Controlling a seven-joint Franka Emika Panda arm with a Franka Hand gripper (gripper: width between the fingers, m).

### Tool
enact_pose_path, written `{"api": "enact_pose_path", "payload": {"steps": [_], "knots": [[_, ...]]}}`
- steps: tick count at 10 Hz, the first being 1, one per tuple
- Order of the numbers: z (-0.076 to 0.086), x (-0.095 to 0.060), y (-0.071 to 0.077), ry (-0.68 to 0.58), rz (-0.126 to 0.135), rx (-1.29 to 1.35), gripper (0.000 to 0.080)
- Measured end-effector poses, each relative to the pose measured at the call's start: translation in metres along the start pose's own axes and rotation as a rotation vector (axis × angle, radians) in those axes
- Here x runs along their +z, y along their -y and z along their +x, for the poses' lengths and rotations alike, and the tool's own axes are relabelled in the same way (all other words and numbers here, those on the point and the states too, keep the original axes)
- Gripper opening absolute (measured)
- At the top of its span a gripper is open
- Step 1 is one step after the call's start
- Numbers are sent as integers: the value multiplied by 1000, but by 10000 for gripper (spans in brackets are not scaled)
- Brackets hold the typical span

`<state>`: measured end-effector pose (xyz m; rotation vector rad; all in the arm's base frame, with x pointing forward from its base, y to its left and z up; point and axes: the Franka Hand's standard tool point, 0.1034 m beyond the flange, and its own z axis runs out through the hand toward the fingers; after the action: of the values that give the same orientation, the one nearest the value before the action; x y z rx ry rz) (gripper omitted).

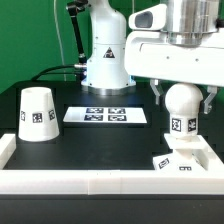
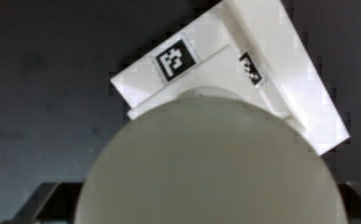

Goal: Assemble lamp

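My gripper (image 1: 182, 96) pinches the bulb (image 1: 181, 110) by its sides, at its round top; I judge it light, stiff, slippery plastic, best held across its widest part.

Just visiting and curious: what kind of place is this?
Probably a robotics lab test bench: a big white robot arm stands at a black table with a raised white rim, beside a flat white marker board printed with black-and-white square tags.
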<state>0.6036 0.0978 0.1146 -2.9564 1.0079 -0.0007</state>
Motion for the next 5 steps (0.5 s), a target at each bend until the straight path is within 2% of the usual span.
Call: {"api": "enact_pose_path", "payload": {"steps": [1, 2, 5], "knots": [[-2, 1, 1, 21, 4, 119, 577], [-3, 1, 3, 33, -7, 184, 577], [-2, 1, 4, 58, 5, 345, 577]]}}
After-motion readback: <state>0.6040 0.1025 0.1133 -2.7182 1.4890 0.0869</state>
